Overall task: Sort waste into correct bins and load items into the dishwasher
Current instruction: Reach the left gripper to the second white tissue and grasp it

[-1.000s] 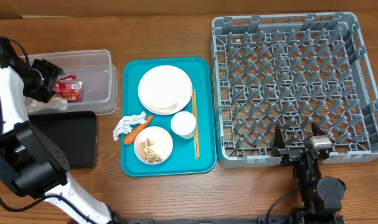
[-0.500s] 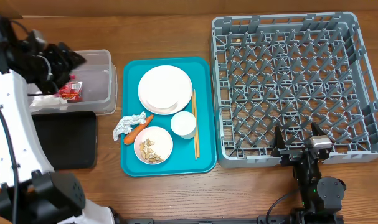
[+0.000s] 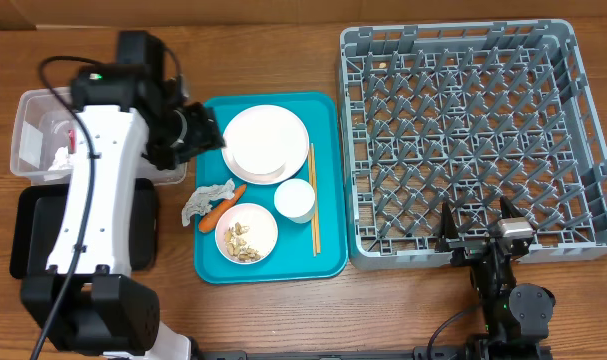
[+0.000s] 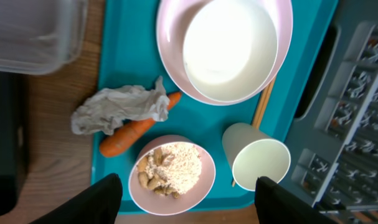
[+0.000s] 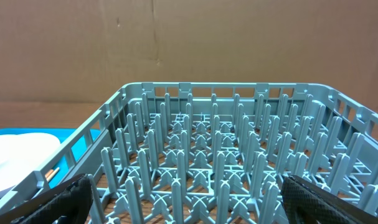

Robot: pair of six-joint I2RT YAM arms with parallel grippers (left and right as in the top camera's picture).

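Note:
My left gripper (image 3: 199, 136) hangs open and empty over the left edge of the teal tray (image 3: 328, 252). In the left wrist view the left gripper (image 4: 192, 200) frames a white bowl (image 4: 172, 174) of rice scraps and nut crumbs. Beside that bowl lie a carrot piece (image 4: 136, 130), a crumpled tissue (image 4: 117, 109), a cup (image 4: 261, 163) and chopsticks (image 4: 263, 106). A bowl stacked on the plate (image 3: 265, 143) sits at the tray's far end. The clear tub (image 3: 33, 130) and black tray (image 3: 33, 235) lie left, partly under my arm. My right gripper (image 3: 475, 228) stands open at the grey rack (image 3: 473, 130).
The right wrist view shows the rack's pegs (image 5: 213, 143) between the right gripper (image 5: 195, 205) fingers, with nothing loaded. Brown cardboard rises behind the rack. Bare wooden table (image 3: 283, 55) runs along the far edge and along the front.
My left arm has swung right, from above the clear tub to the teal tray's left edge. The red wrapper stayed in the tub. The right arm has not moved.

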